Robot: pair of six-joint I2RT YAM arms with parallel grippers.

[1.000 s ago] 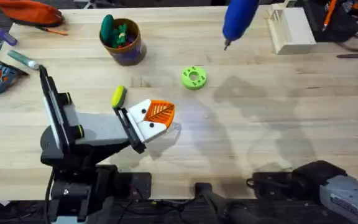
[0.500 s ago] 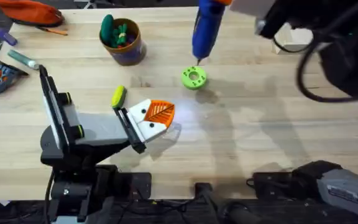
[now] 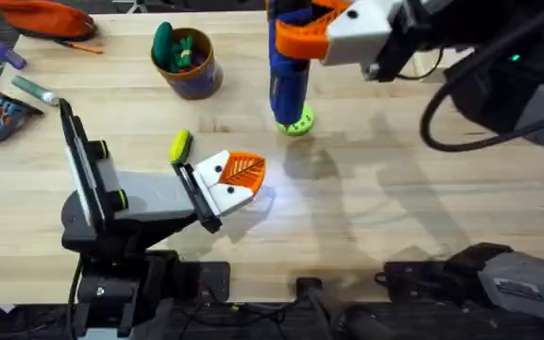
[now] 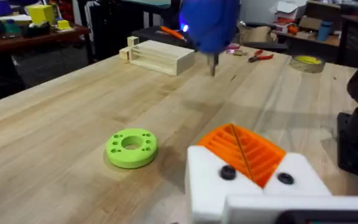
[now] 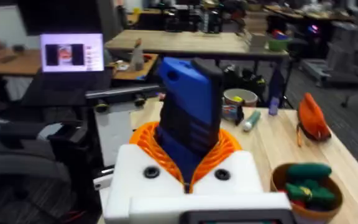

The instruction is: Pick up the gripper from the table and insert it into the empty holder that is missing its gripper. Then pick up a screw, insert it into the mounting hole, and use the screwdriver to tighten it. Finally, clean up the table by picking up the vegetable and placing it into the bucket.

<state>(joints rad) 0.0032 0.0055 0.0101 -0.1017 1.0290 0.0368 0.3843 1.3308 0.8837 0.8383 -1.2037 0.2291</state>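
Note:
My right gripper (image 3: 298, 38) is shut on the blue screwdriver (image 3: 288, 71) and holds it upright, its tip over the lime-green disc (image 3: 297, 123). The right wrist view shows the screwdriver (image 5: 190, 118) clamped between that gripper's orange fingers (image 5: 143, 143). My left gripper (image 3: 251, 171) rests low on the table, orange fingers pressed together, shut on nothing. The yellow-green vegetable (image 3: 179, 146) lies just left of it. At the back stands the bucket (image 3: 194, 80), with green toys inside. The loose gripper, the empty holder and the screw are out of view.
In the left wrist view the lime-green disc (image 4: 131, 147) lies ahead, with a pale wooden box (image 4: 160, 57) beyond it. An orange pouch (image 3: 45, 17) and small tools sit at the back left. The right arm's cables hang over the back right.
The right arm has carried the screwdriver leftward and forward, from the back right to over the lime-green disc. The left arm and the vegetable have stayed put.

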